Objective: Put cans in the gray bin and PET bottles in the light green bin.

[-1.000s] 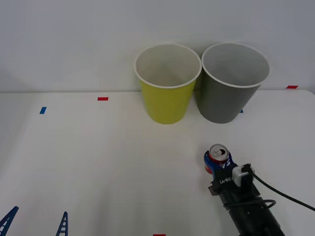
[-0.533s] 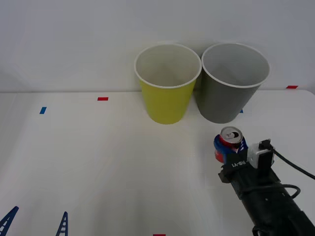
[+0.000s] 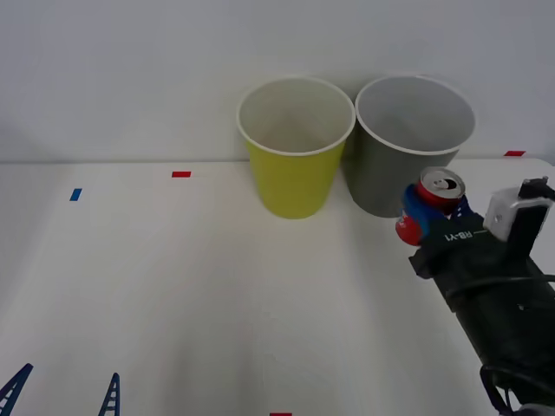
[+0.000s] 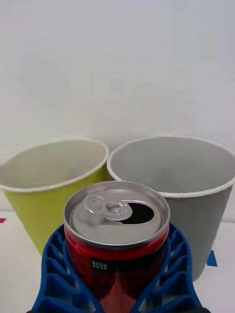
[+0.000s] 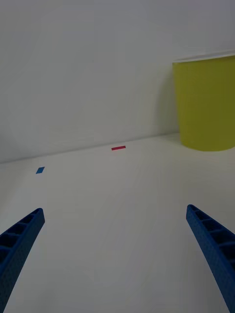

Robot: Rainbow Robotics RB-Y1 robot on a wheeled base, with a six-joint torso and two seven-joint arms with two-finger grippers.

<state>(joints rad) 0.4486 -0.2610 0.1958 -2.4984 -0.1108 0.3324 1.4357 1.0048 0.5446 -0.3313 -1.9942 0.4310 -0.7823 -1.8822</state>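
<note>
Front view: our right gripper (image 3: 431, 211) clamps the red can (image 3: 429, 206), lifted before the gray bin (image 3: 414, 147); next we carry over its rim and release.

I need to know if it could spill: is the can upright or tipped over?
Upright. The can sits top-up between the right gripper's fingers, with its tab opening already open.
</note>
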